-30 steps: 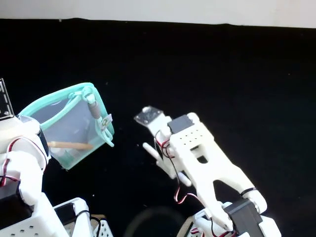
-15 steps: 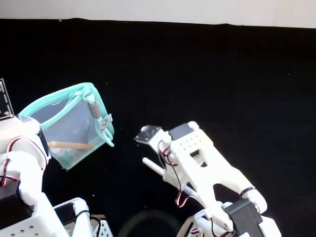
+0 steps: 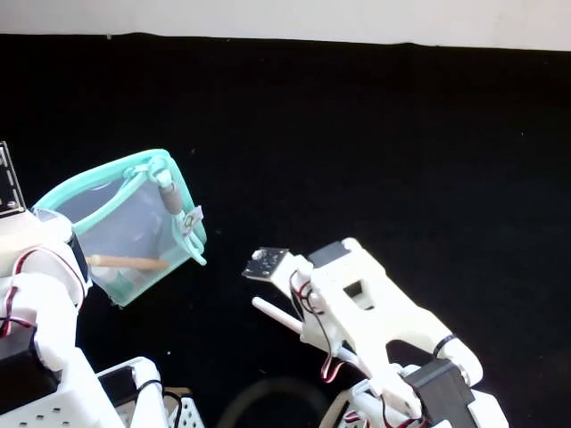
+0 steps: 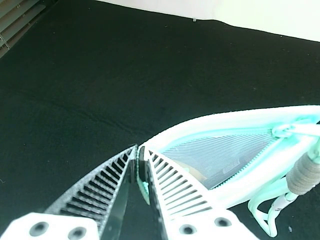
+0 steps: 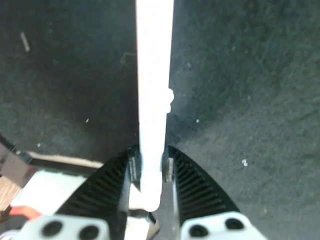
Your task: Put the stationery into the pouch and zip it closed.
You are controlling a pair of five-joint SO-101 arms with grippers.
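Note:
A teal mesh pouch point(image 3: 134, 223) is held up off the black table at the left, mouth open. My left gripper point(image 4: 137, 160) is shut on the pouch's rim point(image 4: 210, 125). A wooden pencil point(image 3: 125, 261) lies inside the pouch. A beige cylinder point(image 4: 305, 172) hangs by the zip end with a small tag point(image 3: 191, 217). My right gripper point(image 5: 150, 167) is shut on a white pen point(image 5: 154, 75). In the high view the pen point(image 3: 272, 314) sticks out leftwards from that gripper point(image 3: 308, 328), to the right of the pouch and nearer the table's front, a gap between them.
Black cloth point(image 3: 401, 134) covers the table up to a white wall point(image 3: 285, 18) at the back. The right arm's white body point(image 3: 393, 330) and red-black wires fill the front centre. The left arm's base point(image 3: 36, 357) stands at the front left.
My right arm has drawn back toward the table's front with the pen, away from the pouch, and the pen now points more to the left. The left arm and pouch have stayed still.

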